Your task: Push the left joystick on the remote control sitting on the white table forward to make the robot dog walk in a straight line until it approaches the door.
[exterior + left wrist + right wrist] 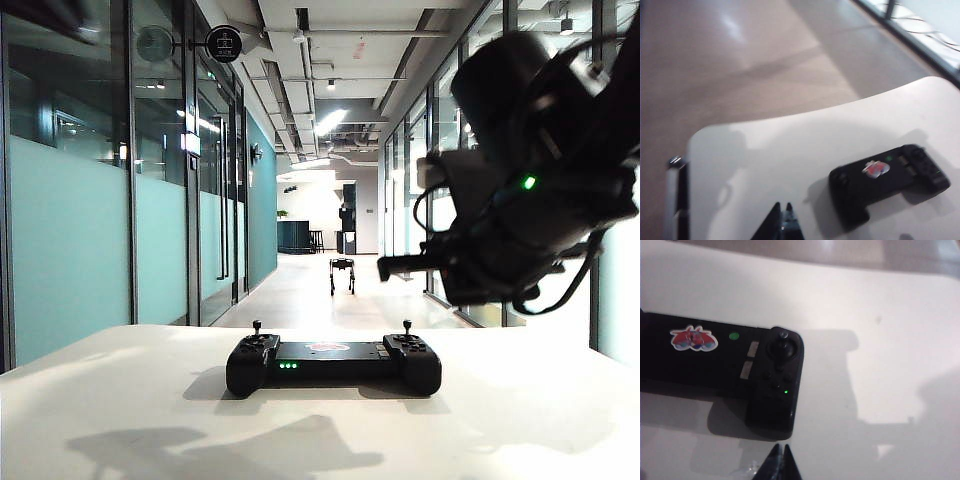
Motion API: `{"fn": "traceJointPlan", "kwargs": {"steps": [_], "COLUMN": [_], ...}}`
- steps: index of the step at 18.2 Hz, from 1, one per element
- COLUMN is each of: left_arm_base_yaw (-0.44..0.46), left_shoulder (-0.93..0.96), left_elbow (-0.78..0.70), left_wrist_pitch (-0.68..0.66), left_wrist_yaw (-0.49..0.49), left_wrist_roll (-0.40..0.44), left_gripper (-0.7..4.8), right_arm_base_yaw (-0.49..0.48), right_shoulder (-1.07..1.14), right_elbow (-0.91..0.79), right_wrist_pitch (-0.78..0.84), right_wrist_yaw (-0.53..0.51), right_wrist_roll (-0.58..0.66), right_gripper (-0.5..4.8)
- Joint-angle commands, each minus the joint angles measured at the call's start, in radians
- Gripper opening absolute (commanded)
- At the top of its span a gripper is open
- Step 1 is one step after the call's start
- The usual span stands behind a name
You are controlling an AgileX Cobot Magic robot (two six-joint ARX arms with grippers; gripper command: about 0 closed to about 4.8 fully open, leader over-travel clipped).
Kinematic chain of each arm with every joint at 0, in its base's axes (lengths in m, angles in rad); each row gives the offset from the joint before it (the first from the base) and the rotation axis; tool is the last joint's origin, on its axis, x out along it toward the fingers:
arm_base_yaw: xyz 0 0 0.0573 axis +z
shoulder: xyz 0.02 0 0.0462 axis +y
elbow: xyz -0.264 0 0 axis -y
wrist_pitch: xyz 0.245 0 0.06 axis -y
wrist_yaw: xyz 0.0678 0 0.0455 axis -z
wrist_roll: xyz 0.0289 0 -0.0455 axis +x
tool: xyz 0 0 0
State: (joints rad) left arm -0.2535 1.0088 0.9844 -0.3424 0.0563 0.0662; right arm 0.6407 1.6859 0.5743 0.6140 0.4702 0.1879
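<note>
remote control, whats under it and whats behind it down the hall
Under the remote control is the white table, with a shadow. Behind it, far down the corridor, stands the robot dog. The table surface directly beneath it is covered.

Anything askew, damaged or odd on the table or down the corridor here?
Nothing stands out. The remote control lies flat on the white table, the robot dog stands upright in the corridor, and the left gripper and right gripper hang shut above the table.

Backlit corridor glare, blurred wrist views.
</note>
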Motion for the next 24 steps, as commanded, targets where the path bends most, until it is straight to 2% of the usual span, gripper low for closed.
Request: {"fn": "traceJointPlan", "kwargs": {"steps": [1,5,8,15,17,19,22,24], "left_arm_base_yaw": [0.0,0.0,0.0,0.0,0.0,0.0,0.0,0.001], "left_shoulder": [-0.162,-0.497,-0.677,-1.004,-1.006,-1.007,-1.007,-1.007], "left_elbow": [-0.116,-0.349,-0.475,-0.74,-0.793,-0.843,-0.957,-0.977], "left_wrist_pitch": [0.007,0.013,0.018,0.024,0.055,0.073,0.212,0.166], "left_wrist_yaw": [-0.086,-0.168,-0.233,-0.235,-0.19,-0.187,-0.157,-0.162], "left_wrist_roll": [-0.034,-0.05,-0.082,-0.087,-0.105,-0.104,-0.105,-0.104], "left_gripper": [-0.06,-0.06,-0.06,-0.06,-0.06,-0.06,-0.06,-0.06], "right_arm_base_yaw": [0.018,0.042,0.056,0.088,0.105,0.111,0.125,0.127], "right_shoulder": [-0.053,-0.143,-0.187,-0.23,-0.236,-0.246,-0.265,-0.275], "right_elbow": [-0.014,-0.046,-0.05,-0.05,-0.05,-0.051,-0.051,-0.051], "right_wrist_pitch": [0.002,-0.023,-0.053,-0.073,-0.081,-0.099,-0.114,-0.118], "right_wrist_yaw": [0.003,-0.001,-0.001,-0.001,0.001,0.001,-0.001,-0.001], "right_wrist_roll": [-0.013,-0.04,-0.043,-0.066,-0.066,-0.066,-0.066,-0.076], "right_gripper": [-0.01,-0.01,-0.01,-0.01,-0.01,-0.01,-0.01,-0.01]}}
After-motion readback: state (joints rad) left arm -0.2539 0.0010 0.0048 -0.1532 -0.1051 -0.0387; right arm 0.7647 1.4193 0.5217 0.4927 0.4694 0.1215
